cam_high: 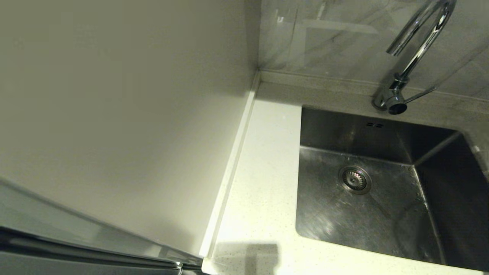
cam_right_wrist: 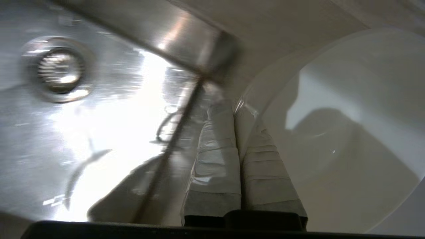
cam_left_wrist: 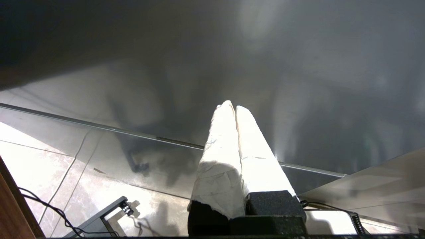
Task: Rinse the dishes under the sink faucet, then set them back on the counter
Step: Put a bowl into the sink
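A smooth white round bowl [cam_right_wrist: 348, 126] was pinched at its rim by the right gripper [cam_right_wrist: 234, 111], its cloth-wrapped fingers [cam_right_wrist: 215, 159] pressed together on the thin edge, just above the brushed steel sink [cam_right_wrist: 99, 132] near one wall, its ribbed round drain [cam_right_wrist: 59, 69] well apart. The chrome gooseneck faucet [cam_high: 414, 53] rose from the speckled worktop's [cam_high: 263, 183] back edge. The left gripper [cam_left_wrist: 232, 108], fingers pressed together and empty, hung over the tiled floor [cam_left_wrist: 66, 172].
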